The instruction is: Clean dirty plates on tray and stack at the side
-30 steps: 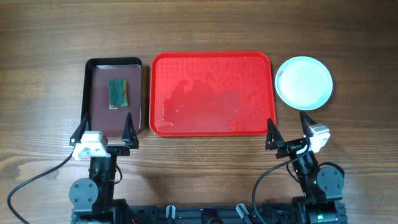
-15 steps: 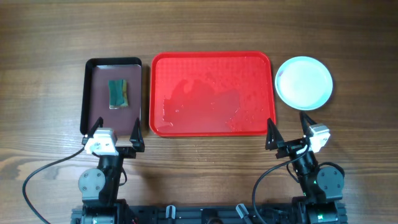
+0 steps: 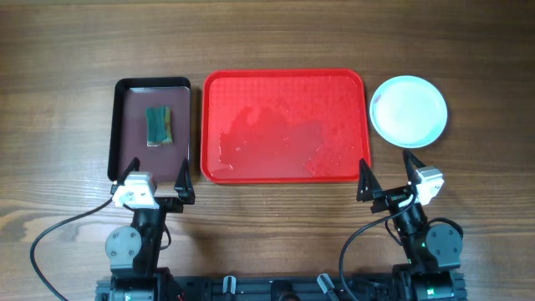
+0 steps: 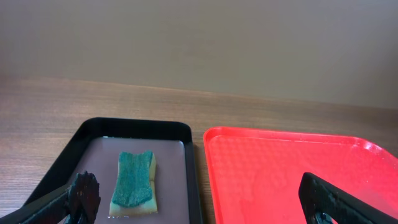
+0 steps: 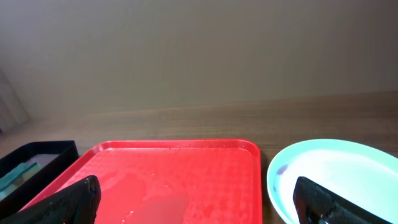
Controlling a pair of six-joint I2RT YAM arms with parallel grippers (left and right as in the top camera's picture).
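The left gripper (image 3: 155,177) hangs wide open and empty over the surface (image 3: 67,50). Just ahead of it lies the dark tray (image 3: 114,125) with a green sponge (image 3: 159,124) in it. Ahead and to its right, the red tray (image 3: 334,88) bears only a wet film and no plates. The right gripper (image 3: 387,174), also spread wide and empty, sits near that tray's near right corner. A mint-blue plate (image 3: 408,110) lies ahead of it, off the tray. Whether others lie beneath that plate cannot be told. Cleaning and stacking look finished, so the next move probably needs only a check of the stack.
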